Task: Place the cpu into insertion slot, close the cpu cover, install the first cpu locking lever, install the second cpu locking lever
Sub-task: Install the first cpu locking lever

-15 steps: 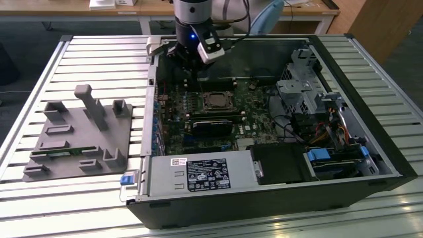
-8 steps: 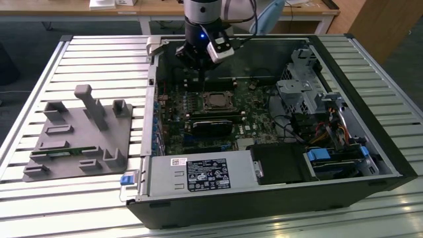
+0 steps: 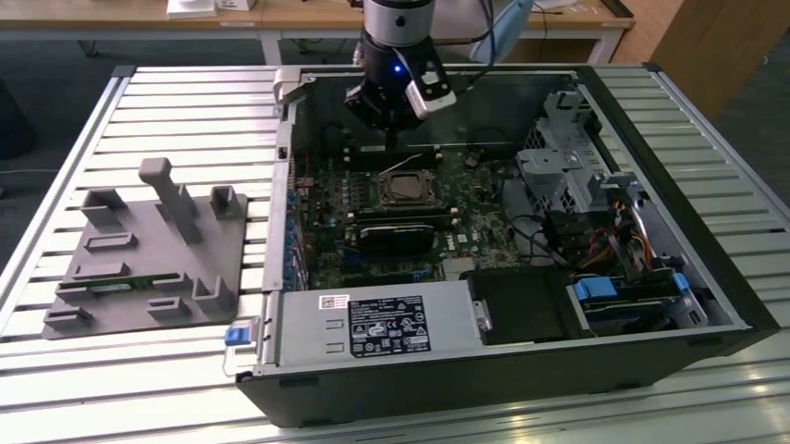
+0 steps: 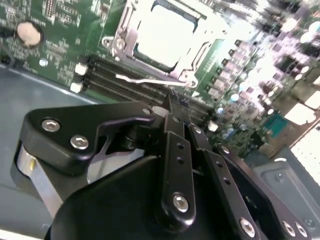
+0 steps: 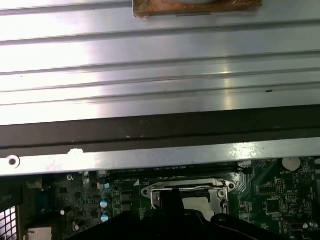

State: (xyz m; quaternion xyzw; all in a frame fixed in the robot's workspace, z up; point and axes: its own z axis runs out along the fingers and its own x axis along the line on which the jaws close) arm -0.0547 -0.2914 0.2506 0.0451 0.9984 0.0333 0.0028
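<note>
Hovering near cpu cover point(image 4: 128, 34) | pincer point(image 3: 392, 151) pressed together | slatted metal table point(image 3: 185, 102) | wooden desk point(image 3: 321, 17) behind

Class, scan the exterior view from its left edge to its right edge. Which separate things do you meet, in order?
Grey slotted holder → blue tab → cpu → silver drive cage.
</note>
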